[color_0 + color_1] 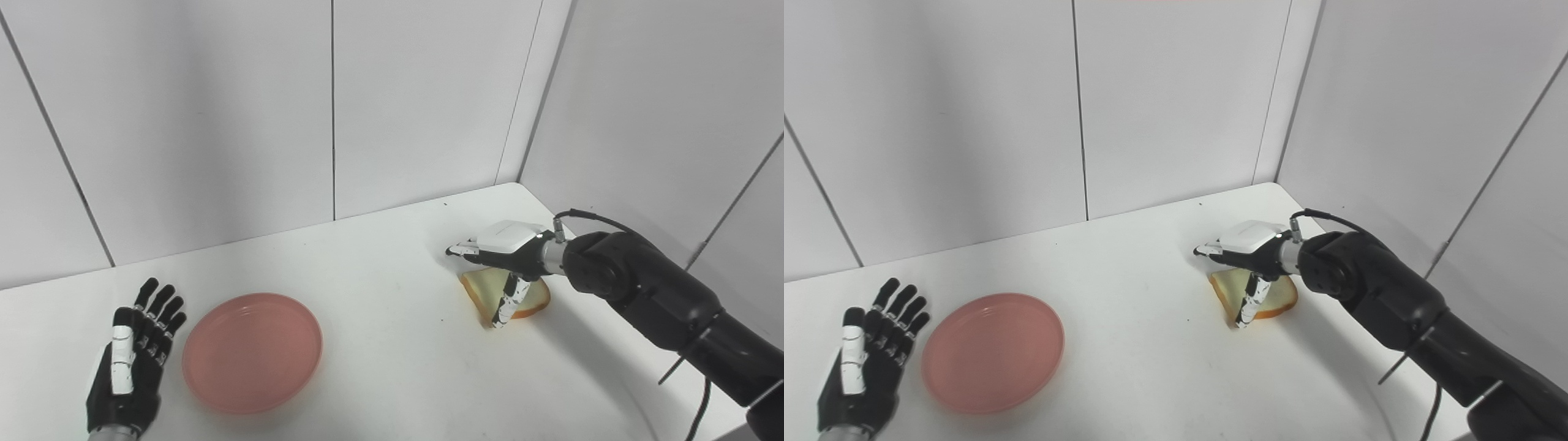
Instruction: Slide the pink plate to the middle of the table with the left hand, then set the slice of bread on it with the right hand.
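The bread slice [527, 297] lies flat at the right of the worktop [392, 257], my right robot hand [499, 257] spread over it with nothing gripped yet, so I'd pinch its near edge. The pink plate [252, 351] sits left of middle, just beside my open, empty left robot hand [131, 358]; bare surface between plate and bread leaves room.

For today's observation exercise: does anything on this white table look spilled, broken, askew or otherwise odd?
Nothing stands out. The round pink plate lies flat and empty beside the open left hand. The toasted slice of bread lies flat under the right hand, whose thumb reaches its near edge. Only a few tiny dark specks mark the white table.
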